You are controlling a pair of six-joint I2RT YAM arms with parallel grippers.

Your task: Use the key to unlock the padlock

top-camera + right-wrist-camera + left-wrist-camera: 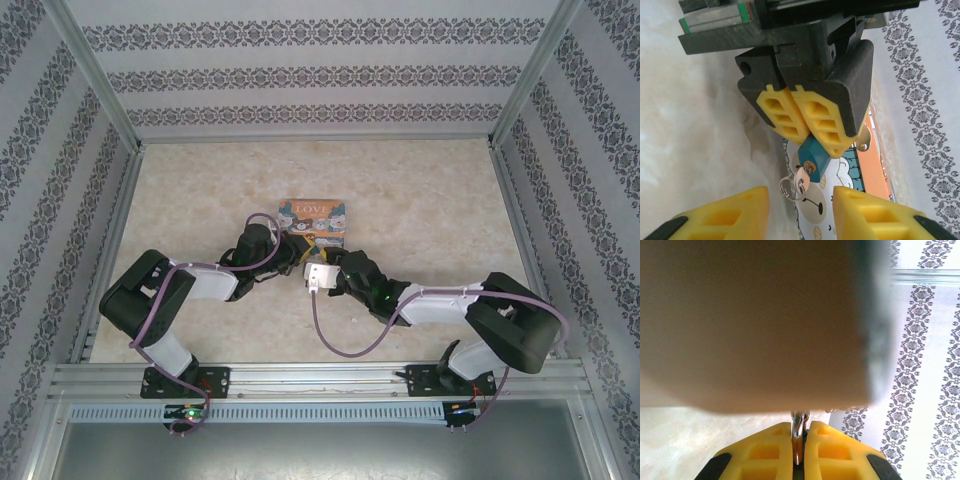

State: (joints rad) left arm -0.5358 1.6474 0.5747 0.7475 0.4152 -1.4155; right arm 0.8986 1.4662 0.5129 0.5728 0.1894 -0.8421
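Marbled tabletop (200, 200) holds a "LOVE" tin (316, 211); left hand (800, 432) clamps the padlock (815, 156), right hand (799, 200) gapes at the key (801, 176).

The decorated rectangular "LOVE" tin (316, 213) lies on the pale marbled table (200, 190), midway between its left and right edges. At the tin's near edge, the left gripper (807, 132) pinches the small blue padlock (815, 152) over the lid. The thin silvery key (802, 176) sits in the padlock's free end (its wire ring (788, 187) just beside it), between the right gripper's (800, 197) parted fingers, touching neither.
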